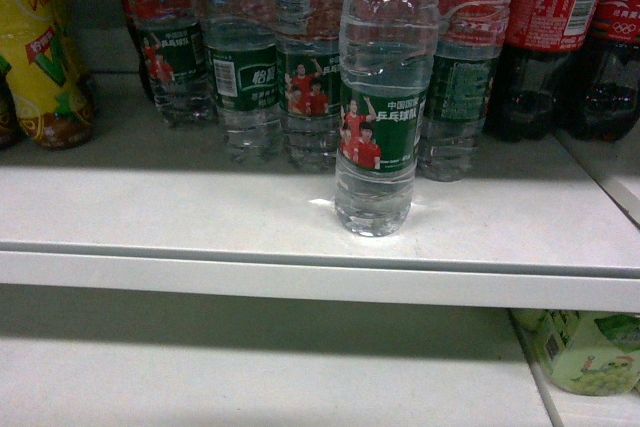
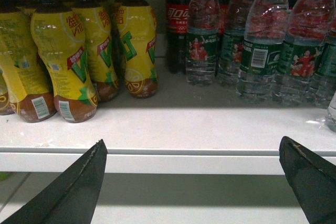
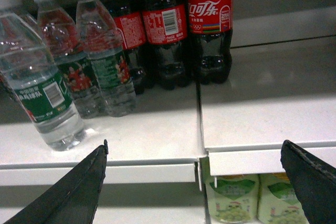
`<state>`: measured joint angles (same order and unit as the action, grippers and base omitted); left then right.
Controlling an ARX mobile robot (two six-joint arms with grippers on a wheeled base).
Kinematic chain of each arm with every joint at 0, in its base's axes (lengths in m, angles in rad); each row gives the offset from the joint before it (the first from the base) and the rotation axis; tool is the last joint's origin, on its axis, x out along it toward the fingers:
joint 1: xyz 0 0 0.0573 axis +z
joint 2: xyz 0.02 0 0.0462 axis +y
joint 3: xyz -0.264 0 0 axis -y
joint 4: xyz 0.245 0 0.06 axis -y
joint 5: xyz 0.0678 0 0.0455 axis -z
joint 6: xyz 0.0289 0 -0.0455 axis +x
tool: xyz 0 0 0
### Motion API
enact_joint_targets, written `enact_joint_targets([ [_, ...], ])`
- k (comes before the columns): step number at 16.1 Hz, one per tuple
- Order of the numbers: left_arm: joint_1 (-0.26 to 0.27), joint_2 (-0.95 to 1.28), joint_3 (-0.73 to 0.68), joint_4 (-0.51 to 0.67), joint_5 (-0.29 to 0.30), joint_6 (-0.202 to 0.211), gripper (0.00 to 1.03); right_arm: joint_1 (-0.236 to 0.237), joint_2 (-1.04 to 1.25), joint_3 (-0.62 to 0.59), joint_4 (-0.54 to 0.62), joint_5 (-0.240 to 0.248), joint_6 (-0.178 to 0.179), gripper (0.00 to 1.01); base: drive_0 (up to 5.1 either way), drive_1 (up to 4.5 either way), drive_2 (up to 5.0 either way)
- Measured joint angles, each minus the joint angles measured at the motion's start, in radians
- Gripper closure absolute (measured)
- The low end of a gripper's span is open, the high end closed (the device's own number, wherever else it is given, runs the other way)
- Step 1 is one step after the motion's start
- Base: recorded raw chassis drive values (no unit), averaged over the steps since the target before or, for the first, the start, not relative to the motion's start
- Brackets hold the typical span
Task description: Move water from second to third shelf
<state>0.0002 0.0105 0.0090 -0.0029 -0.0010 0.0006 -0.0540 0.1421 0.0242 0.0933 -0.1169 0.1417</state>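
White store shelf (image 1: 200,217), dimly lit, stocked in rows. Left gripper (image 2: 194,182) spread wide below the shelf edge, holding nothing; right gripper (image 3: 194,182) likewise wide open and empty. Nearest the front edge, apart from the row behind: water bottle (image 1: 383,97), upright, clear and ribbed, green label with red-shirted athletes and white Chinese writing, barcode seen from the right wrist. Behind it, more water bottles (image 1: 240,57) of the same label. Right, cola bottles (image 3: 210,30) with red labels and Olympic rings. Left, yellow tea bottles (image 2: 63,51). Below, pale green packs (image 1: 590,352).
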Motion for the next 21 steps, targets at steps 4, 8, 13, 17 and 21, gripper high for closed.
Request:
enact_joint_targets([
  [4,0.000,0.000,0.000,0.000,0.000,0.000,0.05,-0.071,0.350,0.106,0.330,-0.121,0.040,0.03,0.0,0.00,0.0],
  [8,0.000,0.000,0.000,0.000,0.000,0.000,0.05,-0.086,0.681,0.238,0.503,-0.192,0.016,0.03,0.0,0.00,0.0],
  [13,0.000,0.000,0.000,0.000,0.000,0.000,0.05,-0.010,0.863,0.319,0.543,-0.234,-0.005,0.03,0.0,0.00,0.0],
  [17,0.000,0.000,0.000,0.000,0.000,0.000,0.05,0.116,1.052,0.356,0.576,-0.246,-0.092,0.03,0.0,0.00,0.0],
  [21,0.000,0.000,0.000,0.000,0.000,0.000,0.05,0.190,1.215,0.436,0.598,-0.229,-0.141,0.03,0.0,0.00,0.0],
])
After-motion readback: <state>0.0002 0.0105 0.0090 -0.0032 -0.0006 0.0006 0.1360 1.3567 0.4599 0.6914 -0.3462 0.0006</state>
